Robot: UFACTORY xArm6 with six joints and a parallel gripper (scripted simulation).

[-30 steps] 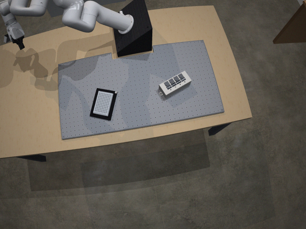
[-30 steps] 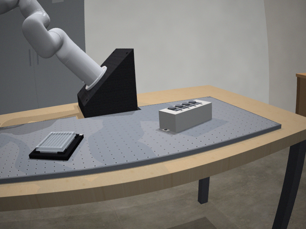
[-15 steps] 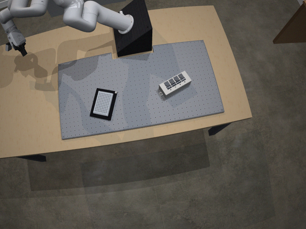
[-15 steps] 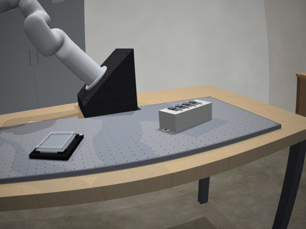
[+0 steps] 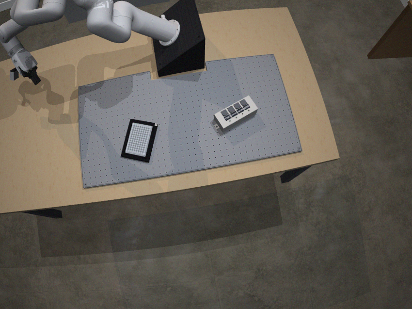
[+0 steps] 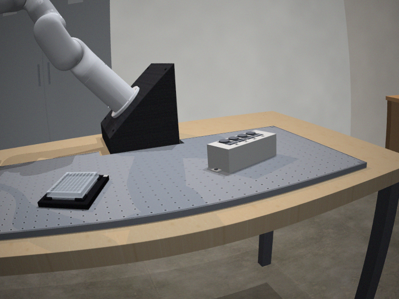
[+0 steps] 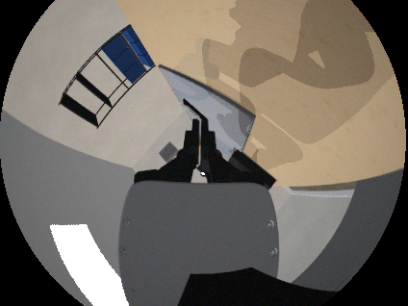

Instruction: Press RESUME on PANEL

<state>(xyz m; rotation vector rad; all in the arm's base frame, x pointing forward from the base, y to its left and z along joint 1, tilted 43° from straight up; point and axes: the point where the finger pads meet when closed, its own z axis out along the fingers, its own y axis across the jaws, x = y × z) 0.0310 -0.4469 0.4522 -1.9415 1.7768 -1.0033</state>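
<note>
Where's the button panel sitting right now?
In the top view, the panel stands right of centre on the grey perforated board, well right of the well plate and far from the shut gripper.

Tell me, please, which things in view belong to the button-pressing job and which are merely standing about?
Job: PANEL with its four buttons; the shut, empty tool; plate E01 on nest N1, to leave alone.
Bystanders: black arm wedge; brown furniture.
</note>
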